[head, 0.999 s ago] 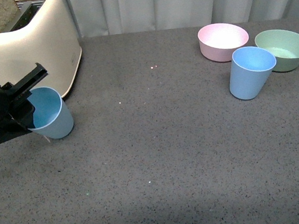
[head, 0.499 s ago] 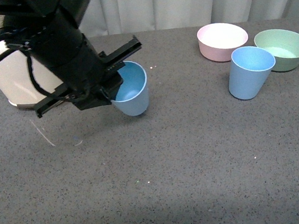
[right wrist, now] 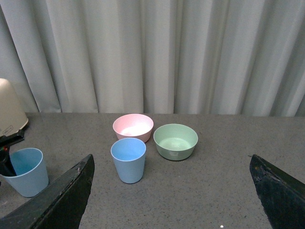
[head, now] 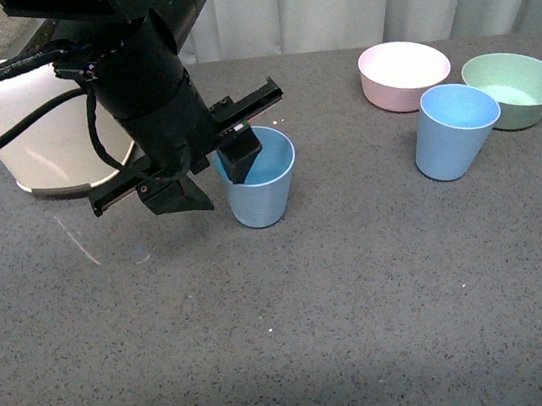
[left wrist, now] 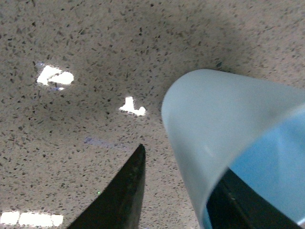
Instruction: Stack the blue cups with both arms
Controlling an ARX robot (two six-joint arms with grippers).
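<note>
One blue cup (head: 267, 191) stands upright on the grey table left of centre. My left gripper (head: 215, 176) is open and straddles its near-left wall, one finger inside the cup and one outside. The left wrist view shows that cup's wall (left wrist: 209, 119) between the two fingers of the left gripper (left wrist: 178, 205), with a gap on the outer side. The second blue cup (head: 455, 132) stands upright at the right, in front of the bowls; it also shows in the right wrist view (right wrist: 128, 160). My right gripper (right wrist: 171, 200) is open and empty, held high and well back from this cup.
A cream toaster (head: 48, 123) with toast stands at the back left, behind my left arm. A pink bowl (head: 404, 73) and a green bowl (head: 515, 88) sit just behind the second cup. A grey curtain (right wrist: 152, 52) closes the back.
My left arm has carried the first cup from beside the toaster rightward to the middle of the table. The cup went from tilted to upright, and the jaws now stand loose around its wall.
</note>
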